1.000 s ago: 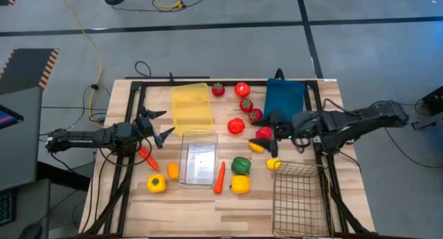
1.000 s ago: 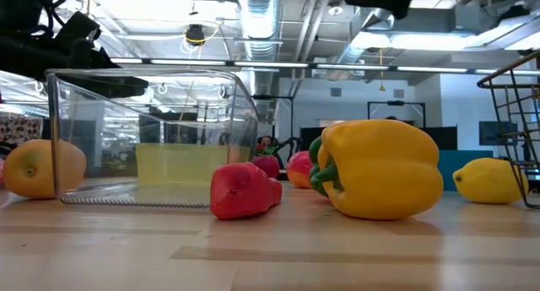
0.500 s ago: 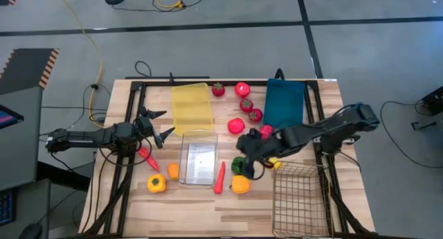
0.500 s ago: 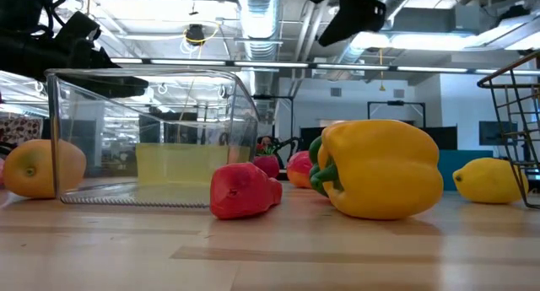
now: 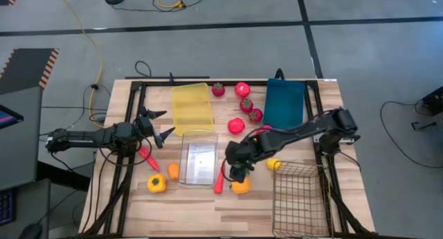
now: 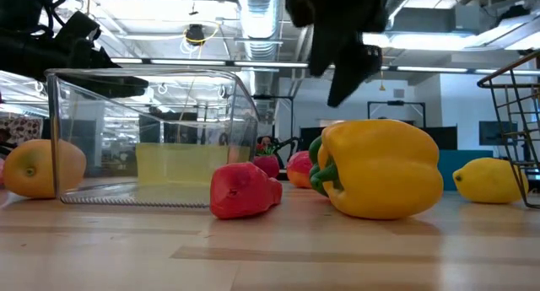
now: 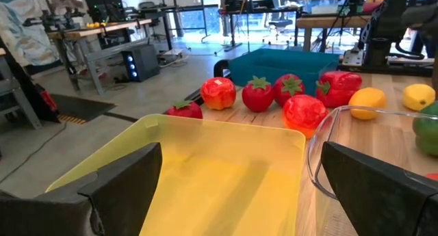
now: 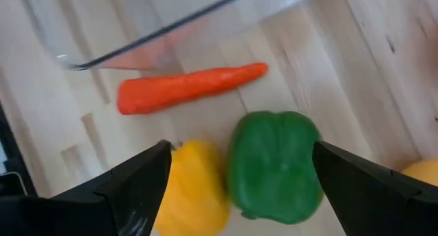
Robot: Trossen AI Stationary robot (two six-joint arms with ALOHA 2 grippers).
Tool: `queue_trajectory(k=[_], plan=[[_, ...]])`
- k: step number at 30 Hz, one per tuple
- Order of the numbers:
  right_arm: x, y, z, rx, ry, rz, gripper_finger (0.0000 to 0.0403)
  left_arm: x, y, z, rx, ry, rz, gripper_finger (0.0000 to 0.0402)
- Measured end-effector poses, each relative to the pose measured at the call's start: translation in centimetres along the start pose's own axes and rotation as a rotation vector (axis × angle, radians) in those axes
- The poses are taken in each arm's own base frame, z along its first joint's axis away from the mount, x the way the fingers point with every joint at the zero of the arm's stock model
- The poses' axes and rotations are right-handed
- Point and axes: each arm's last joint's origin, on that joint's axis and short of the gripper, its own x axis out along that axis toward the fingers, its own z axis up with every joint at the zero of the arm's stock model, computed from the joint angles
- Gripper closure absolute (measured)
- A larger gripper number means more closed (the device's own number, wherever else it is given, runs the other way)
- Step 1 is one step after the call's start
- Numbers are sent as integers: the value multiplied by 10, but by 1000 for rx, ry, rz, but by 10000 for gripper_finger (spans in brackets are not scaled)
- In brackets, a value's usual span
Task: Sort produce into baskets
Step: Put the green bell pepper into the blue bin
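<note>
Green pepper (image 8: 275, 164) lies below the right gripper's (image 8: 236, 169) spread fingers; left gripper (image 7: 236, 178) likewise open.

a wooden table (image 5: 201, 211) carries four baskets (image 5: 191, 106) and scattered toy produce (image 5: 156, 184).

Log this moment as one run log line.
right gripper: open, above green pepper | left gripper: open, waiting beside yellow bin | held: nothing

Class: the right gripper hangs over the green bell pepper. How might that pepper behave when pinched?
The green bell pepper looks glossy and lobed, so the fingers may slip. It looks like a rigid toy, probably light. Its rounded body could roll toward the carrot.
</note>
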Motion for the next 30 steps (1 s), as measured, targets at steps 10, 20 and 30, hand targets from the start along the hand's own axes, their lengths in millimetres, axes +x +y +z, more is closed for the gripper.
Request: queue_trajectory(k=[10, 20, 30], plan=[[6, -17, 10, 51, 44, 4, 21, 0, 0, 0, -13, 0, -1, 13], [6, -11, 6, 27, 31, -12, 21, 0, 0, 0, -13, 0, -1, 13], [38, -12, 3, 10, 100, -62, 21, 0, 0, 0, -13, 0, 1, 13]])
